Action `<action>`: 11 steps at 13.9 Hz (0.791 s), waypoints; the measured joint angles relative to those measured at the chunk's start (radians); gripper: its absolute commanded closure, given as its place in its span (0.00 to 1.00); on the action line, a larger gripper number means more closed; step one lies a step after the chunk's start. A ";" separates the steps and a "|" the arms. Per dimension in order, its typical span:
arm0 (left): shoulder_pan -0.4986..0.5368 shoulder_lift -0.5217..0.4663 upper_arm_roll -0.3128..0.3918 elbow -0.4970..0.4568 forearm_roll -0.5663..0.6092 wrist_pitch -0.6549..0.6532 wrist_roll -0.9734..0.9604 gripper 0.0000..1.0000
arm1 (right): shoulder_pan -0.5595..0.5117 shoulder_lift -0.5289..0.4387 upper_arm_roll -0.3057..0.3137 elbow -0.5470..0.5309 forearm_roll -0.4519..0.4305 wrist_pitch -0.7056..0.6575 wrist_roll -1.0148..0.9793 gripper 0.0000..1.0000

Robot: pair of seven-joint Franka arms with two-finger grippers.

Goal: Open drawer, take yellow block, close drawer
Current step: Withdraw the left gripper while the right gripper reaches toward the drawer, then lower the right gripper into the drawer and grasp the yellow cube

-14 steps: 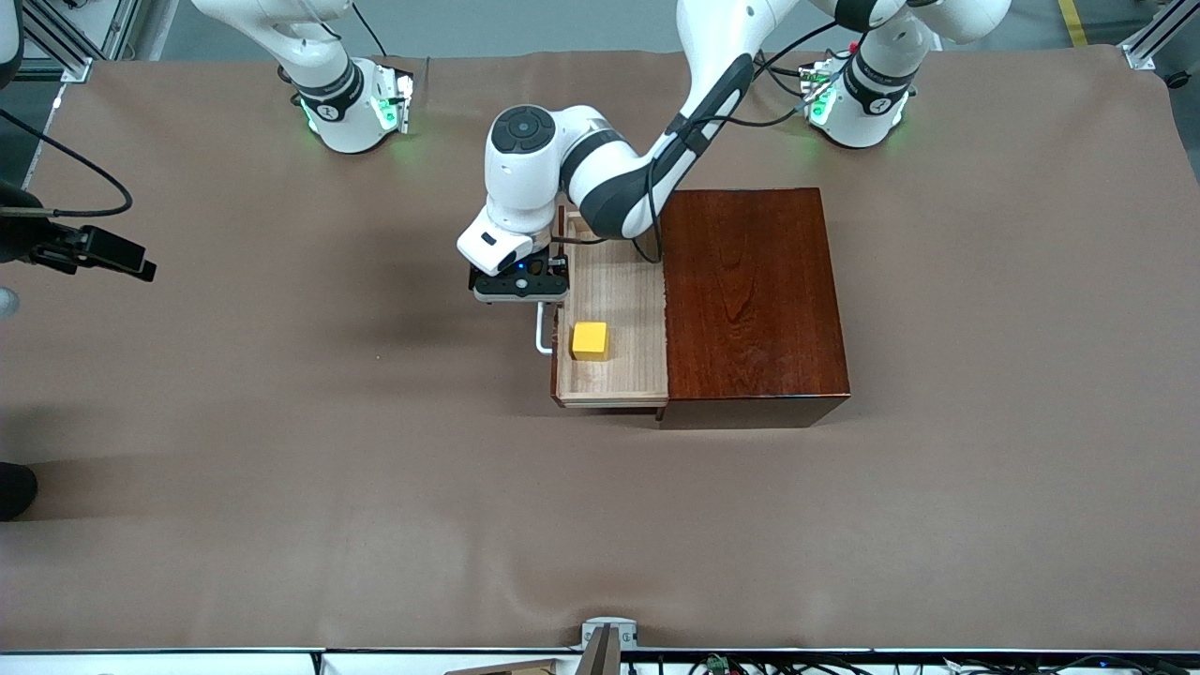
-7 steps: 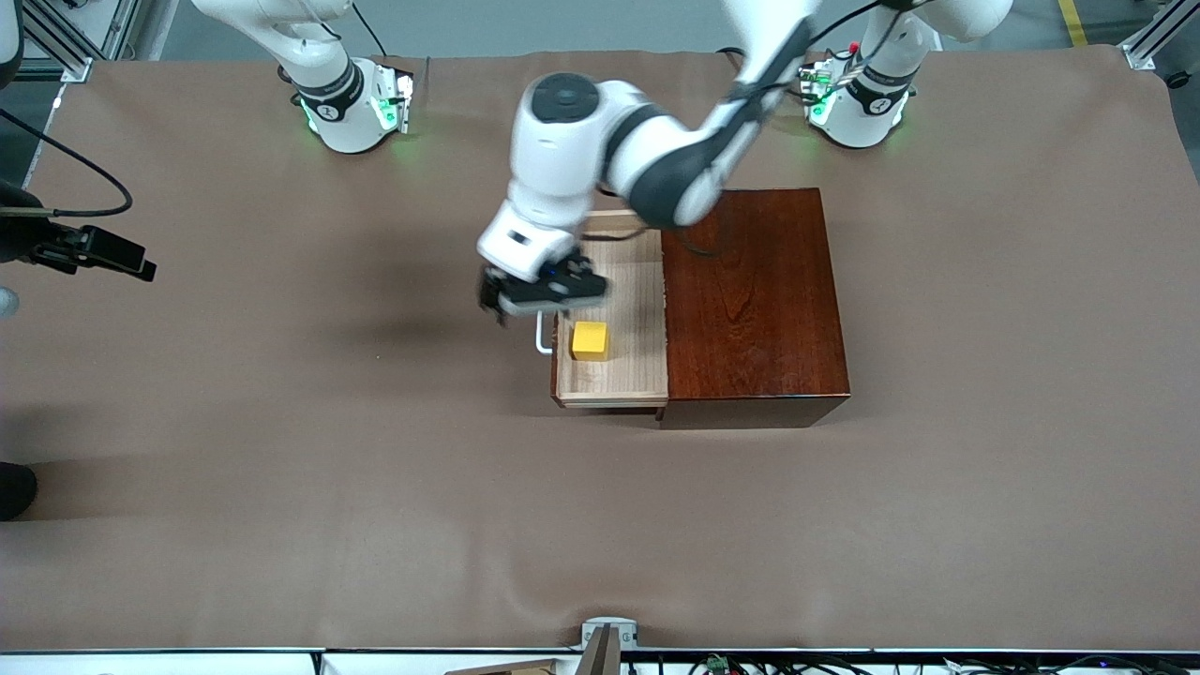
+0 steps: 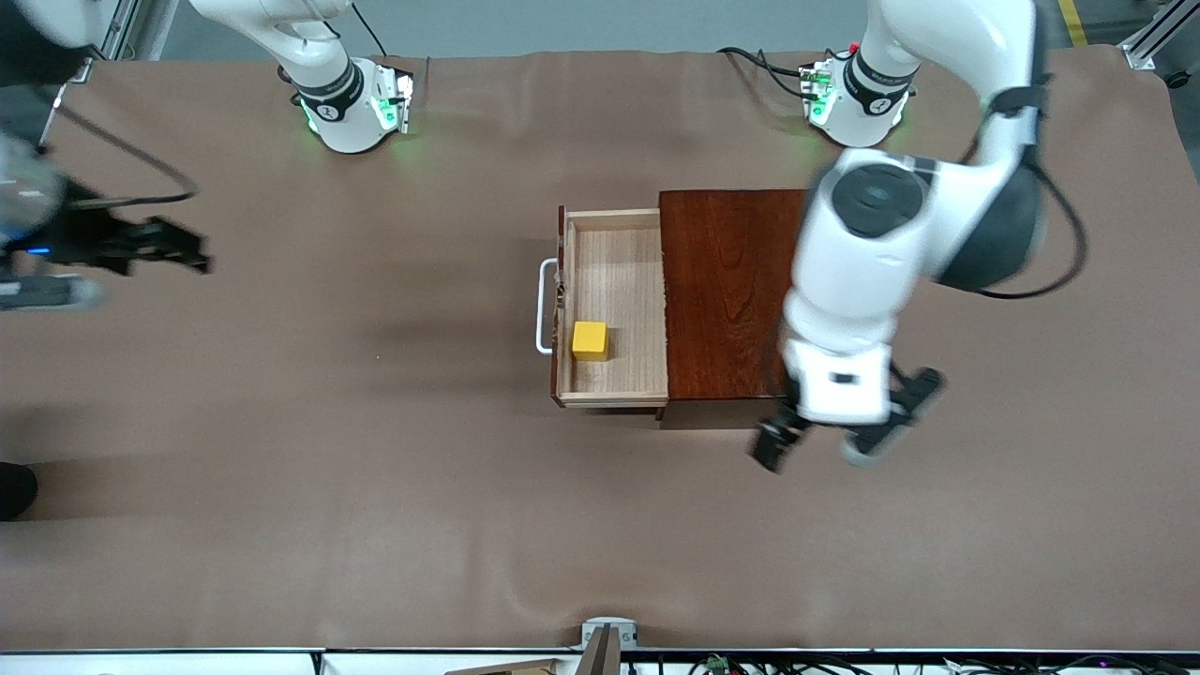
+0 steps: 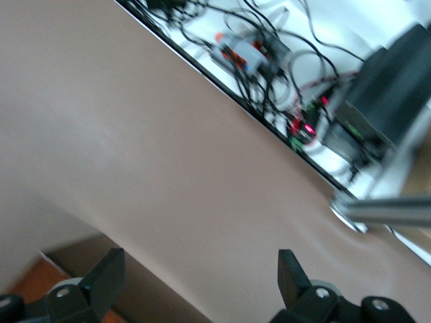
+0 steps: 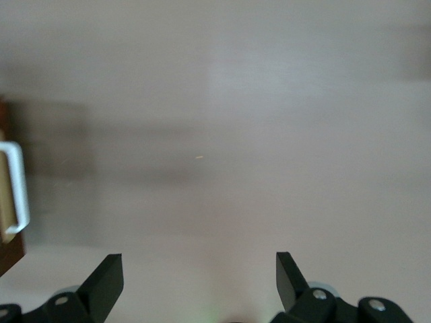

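The left arm has swung clear of the drawer (image 3: 611, 309). A moment ago its gripper sat at the white handle (image 3: 544, 307); now the left gripper (image 3: 848, 441) hangs over bare desk (image 3: 375, 487) just off the box's (image 3: 741, 291) corner nearest the front camera, toward the left arm's end. Its fingers (image 4: 108, 276) are spread wide with nothing between them. The drawer itself has not moved: it stands pulled well out, so I'd say the opening step is done and the handle is free.

The block (image 3: 590, 340) lies in the drawer tray, close to the drawer front and toward the end nearer the front camera, apart from the tray's walls. It is untouched.

The right gripper (image 3: 155, 246) has started to stir at the edge of the scene, over the desk at the right arm's end, well apart from the drawer. Its fingers (image 5: 108, 279) stand wide apart and hold nothing; its wrist camera looks across open desk toward the handle (image 5: 17, 188). To me that suggests the right arm will fetch the block.

Nothing lies between it and the drawer. The only obstacles I can see are the handle and the drawer front beside the block, which leave little room on that side.
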 measured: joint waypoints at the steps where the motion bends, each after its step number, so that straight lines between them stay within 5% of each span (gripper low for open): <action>1: 0.028 0.000 0.004 -0.004 0.000 0.000 0.026 0.00 | 0.062 0.005 0.007 -0.001 0.001 0.012 0.005 0.00; 4: 0.129 -0.002 0.008 -0.004 0.001 0.001 0.127 0.00 | 0.250 0.038 0.013 -0.002 0.000 0.119 0.074 0.00; 11: 0.295 -0.045 0.006 -0.027 0.001 -0.011 0.461 0.00 | 0.474 0.159 0.013 0.015 0.086 0.277 0.984 0.00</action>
